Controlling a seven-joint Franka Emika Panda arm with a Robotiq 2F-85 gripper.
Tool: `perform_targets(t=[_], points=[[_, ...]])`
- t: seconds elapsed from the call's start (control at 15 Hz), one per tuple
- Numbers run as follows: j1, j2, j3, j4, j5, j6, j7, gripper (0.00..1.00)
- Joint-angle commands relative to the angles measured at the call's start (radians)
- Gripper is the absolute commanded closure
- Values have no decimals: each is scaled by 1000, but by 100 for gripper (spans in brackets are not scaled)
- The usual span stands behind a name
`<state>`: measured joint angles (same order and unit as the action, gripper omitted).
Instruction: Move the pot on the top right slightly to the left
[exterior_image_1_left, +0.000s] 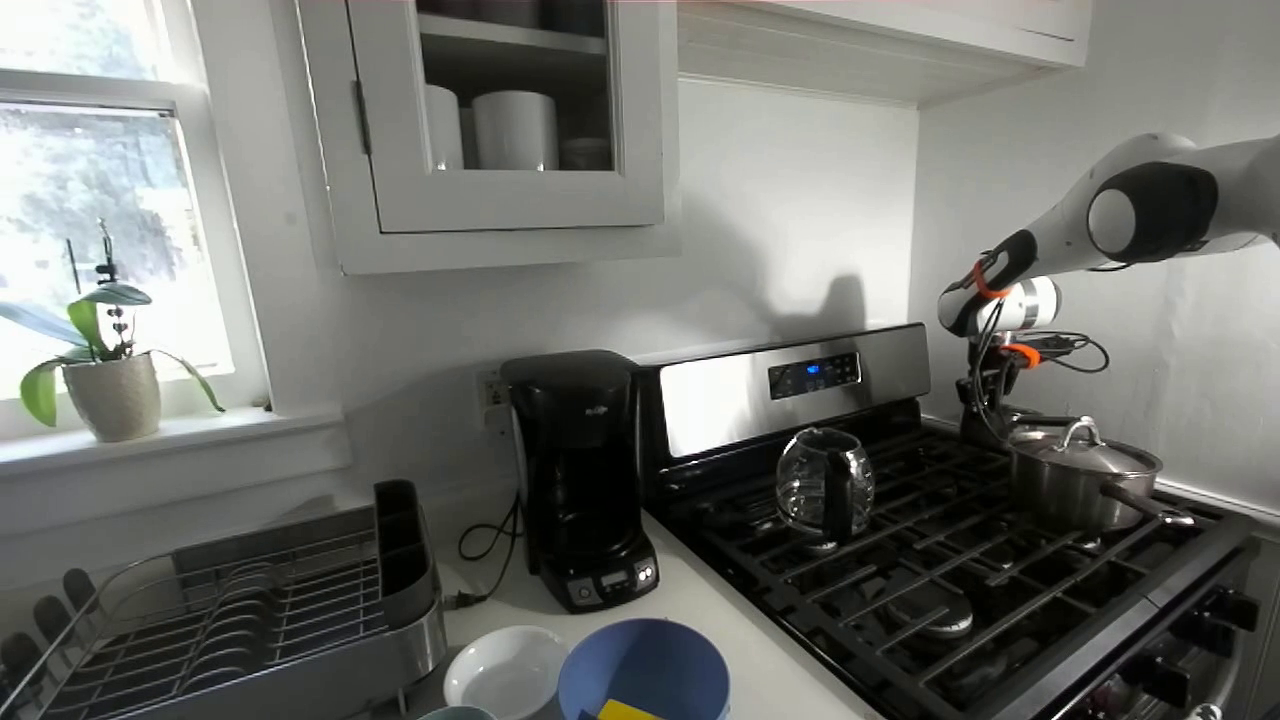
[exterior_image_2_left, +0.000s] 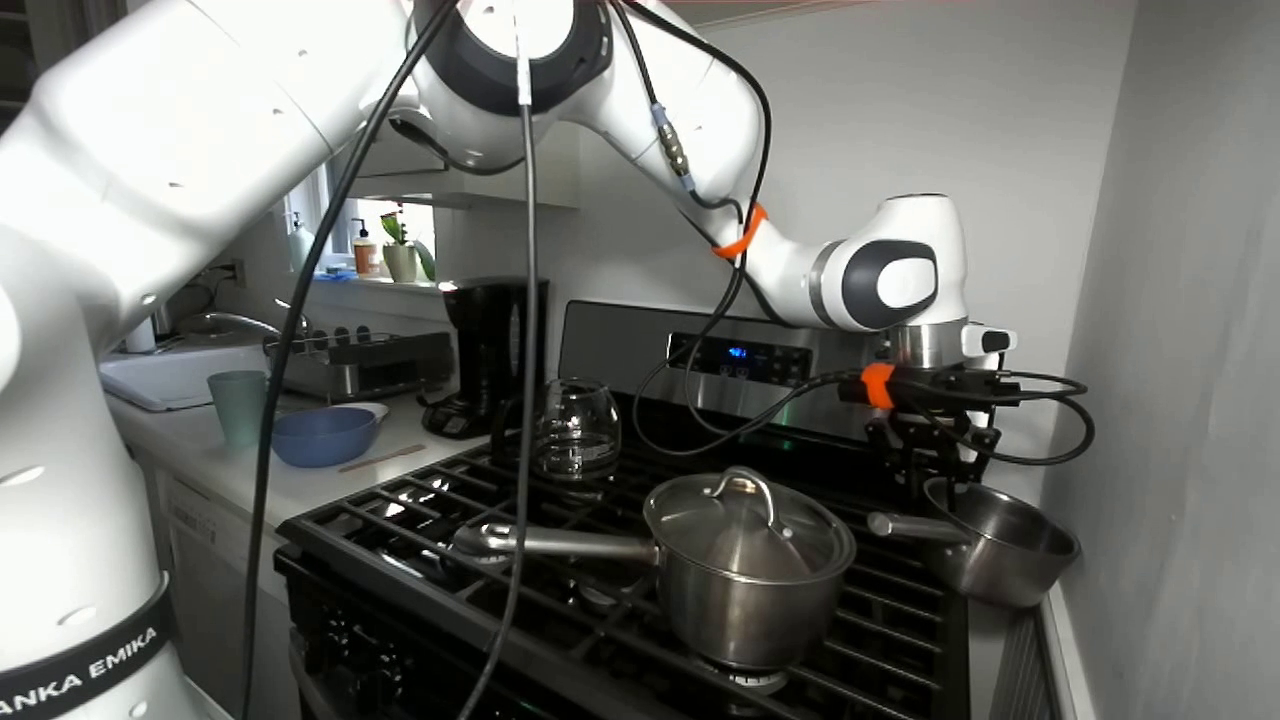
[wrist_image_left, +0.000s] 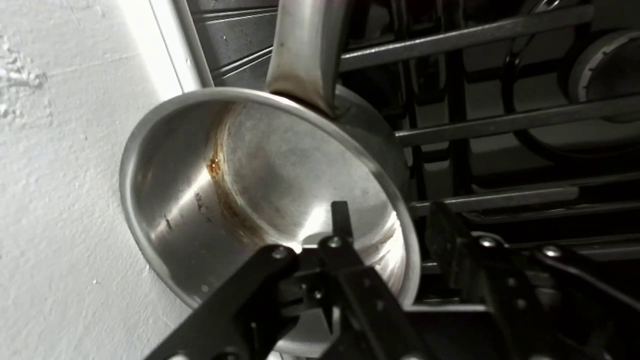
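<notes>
While the small, tilted pot (wrist_image_left: 280, 160) lies at the edge of the stove (exterior_image_1_left: 905, 565) beside the wall (wrist_image_left: 65, 210), the hand (wrist_image_left: 391, 220), spread astride its rim (wrist_image_left: 414, 255) on the side farthest from that wall, seems placed to pinch and draw it leftward.

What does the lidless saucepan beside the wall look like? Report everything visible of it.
The lidless saucepan is round, shiny silver, apparently steel, with one metal handle and brown stains inside. It sits at the edge of the gas stove, near the wall. The open gripper straddles its rim, one finger on the inner side, one outside; contact and tilt are unclear.
</notes>
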<state>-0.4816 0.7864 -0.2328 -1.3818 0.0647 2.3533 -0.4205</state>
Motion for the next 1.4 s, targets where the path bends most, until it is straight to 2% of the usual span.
perform_targets(t=[0.0,0.13,0.2,0.87,1.13,1.33], points=[[-18,18,21,37,-34,-6,21,87],[-11,12,19,31,-40,-5,28,98],[-3,10,14,27,-48,3,40,100],[36,-42,-13,1,-136,-42,136,98],[40,-91,-16,-4,-142,-132,150,98],[58,-165,-20,-16,-140,-299,187,98]])
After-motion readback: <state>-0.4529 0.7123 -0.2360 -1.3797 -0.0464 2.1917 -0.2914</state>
